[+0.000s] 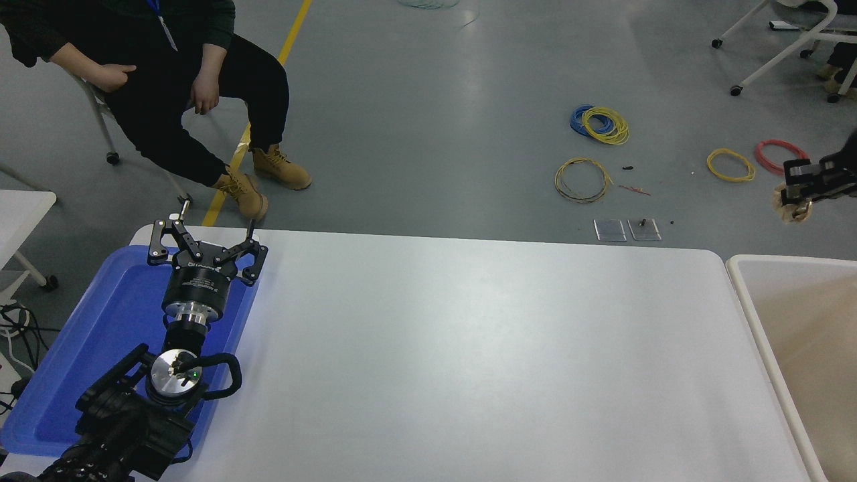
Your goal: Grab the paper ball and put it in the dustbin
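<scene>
You are in the carry step; your right pincer (pixel 798 194) comes in at the right edge, raised above the level of the desk (pixel 469 348), and it is pinching the paper ball (pixel 792 211), the tan wad showing just under the black fingers; against the picture it sits over the grey floor, beyond the far rim of the dustbin (pixel 740 281), which stands just beside the desk's right end with its pale inside showing; whether the ball is truly over the opening I cannot tell from this one view, and I judge it likely is not; so the next move calls for you to bring the pincer to the right until the ball hangs over the beige inside, then spread the fingers and let it drop; your left pincer (pixel 206 246) is parked, spread wide, over the blue tray (pixel 100 321) at the lower left.
</scene>
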`<move>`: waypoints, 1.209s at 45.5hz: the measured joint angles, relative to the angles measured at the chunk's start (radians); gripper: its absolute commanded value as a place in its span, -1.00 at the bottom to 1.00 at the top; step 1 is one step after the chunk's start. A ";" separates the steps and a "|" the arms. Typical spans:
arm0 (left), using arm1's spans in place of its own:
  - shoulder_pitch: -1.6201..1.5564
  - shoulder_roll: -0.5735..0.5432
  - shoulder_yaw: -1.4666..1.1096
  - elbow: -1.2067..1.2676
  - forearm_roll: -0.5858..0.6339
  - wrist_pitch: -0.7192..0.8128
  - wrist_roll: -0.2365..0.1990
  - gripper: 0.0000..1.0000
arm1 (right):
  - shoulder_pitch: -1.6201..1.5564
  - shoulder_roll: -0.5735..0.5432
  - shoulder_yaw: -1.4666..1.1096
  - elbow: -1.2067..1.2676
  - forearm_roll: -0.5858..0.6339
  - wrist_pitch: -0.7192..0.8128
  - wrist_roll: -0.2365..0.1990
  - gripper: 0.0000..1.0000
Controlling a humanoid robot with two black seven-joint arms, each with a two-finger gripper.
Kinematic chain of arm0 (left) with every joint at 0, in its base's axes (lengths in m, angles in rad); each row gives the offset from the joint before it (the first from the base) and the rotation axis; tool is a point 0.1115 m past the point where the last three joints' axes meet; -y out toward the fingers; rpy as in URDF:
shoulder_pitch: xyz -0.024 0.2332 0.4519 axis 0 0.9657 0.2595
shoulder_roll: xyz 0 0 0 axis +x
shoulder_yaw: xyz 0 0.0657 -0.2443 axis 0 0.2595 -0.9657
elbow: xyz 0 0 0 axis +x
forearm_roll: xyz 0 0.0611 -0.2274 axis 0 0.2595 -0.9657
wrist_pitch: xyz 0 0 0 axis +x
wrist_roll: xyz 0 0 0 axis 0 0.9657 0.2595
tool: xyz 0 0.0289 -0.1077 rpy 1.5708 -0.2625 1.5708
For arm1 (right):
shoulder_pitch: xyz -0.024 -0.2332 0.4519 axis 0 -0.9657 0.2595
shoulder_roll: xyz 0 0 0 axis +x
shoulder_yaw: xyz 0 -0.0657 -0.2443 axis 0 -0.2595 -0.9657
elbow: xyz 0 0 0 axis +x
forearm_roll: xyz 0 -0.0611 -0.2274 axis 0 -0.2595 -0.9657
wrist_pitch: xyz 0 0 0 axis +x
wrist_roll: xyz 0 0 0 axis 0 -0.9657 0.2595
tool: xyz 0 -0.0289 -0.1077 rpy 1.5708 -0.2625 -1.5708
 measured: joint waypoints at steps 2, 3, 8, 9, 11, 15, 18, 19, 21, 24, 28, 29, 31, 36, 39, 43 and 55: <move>0.000 0.000 0.000 0.000 0.000 0.000 0.000 1.00 | 0.005 0.000 -0.001 0.001 0.000 0.003 0.000 -1.00; 0.000 0.000 0.000 0.000 0.000 0.000 0.000 1.00 | 0.006 0.000 -0.001 0.001 0.000 0.004 0.000 -1.00; 0.000 0.000 0.000 0.000 0.000 0.000 0.000 1.00 | 0.012 0.000 -0.002 0.003 -0.001 0.008 0.000 -1.00; 0.000 0.000 0.000 0.000 0.000 0.000 0.000 1.00 | 0.013 0.000 -0.003 0.003 -0.001 0.009 0.000 -1.00; 0.000 0.000 0.000 0.000 0.000 0.000 0.000 1.00 | 0.015 0.000 -0.003 0.003 -0.001 0.010 0.000 -1.00; 0.000 0.000 0.000 0.000 0.000 0.000 -0.001 1.00 | 0.016 -0.001 -0.003 0.004 -0.001 0.012 0.000 -1.00; 0.000 0.000 0.000 0.000 0.000 0.000 -0.001 1.00 | 0.017 -0.001 -0.004 0.004 -0.002 0.012 0.000 -1.00; 0.000 0.000 0.000 0.000 0.000 0.000 -0.001 1.00 | 0.017 -0.001 -0.004 0.004 -0.002 0.012 0.000 -1.00; 0.000 0.000 0.000 0.000 0.000 0.000 -0.001 1.00 | 0.015 -0.001 -0.004 0.004 -0.002 0.012 0.000 -1.00; 0.000 0.000 0.000 0.000 0.000 0.000 -0.001 1.00 | 0.007 -0.001 -0.004 0.000 -0.003 0.008 -0.001 -1.00; 0.000 0.000 0.000 0.000 0.000 0.001 -0.001 1.00 | -0.019 -0.006 -0.004 -0.017 -0.005 -0.008 -0.003 -1.00; 0.000 0.000 0.000 0.000 0.000 0.001 -0.001 1.00 | -0.026 -0.008 -0.005 -0.022 -0.006 -0.013 -0.003 -1.00; 0.000 0.000 0.000 0.000 0.000 0.001 -0.001 1.00 | -0.049 -0.013 -0.004 -0.037 -0.006 -0.029 -0.003 -1.00; 0.000 0.000 0.000 0.000 0.000 0.001 -0.001 1.00 | -0.123 -0.028 -0.001 -0.091 -0.007 -0.070 -0.004 -1.00; 0.000 0.000 0.000 0.000 0.000 0.001 -0.001 1.00 | -0.183 -0.038 0.004 -0.142 -0.004 -0.098 -0.004 -1.00; 0.000 0.000 0.000 0.000 0.000 0.001 -0.001 1.00 | -0.277 -0.050 0.019 -0.224 0.000 -0.134 -0.004 -1.00; 0.000 0.000 0.000 0.000 0.000 0.001 -0.001 1.00 | -0.636 -0.061 0.188 -0.572 0.006 -0.227 -0.005 -1.00</move>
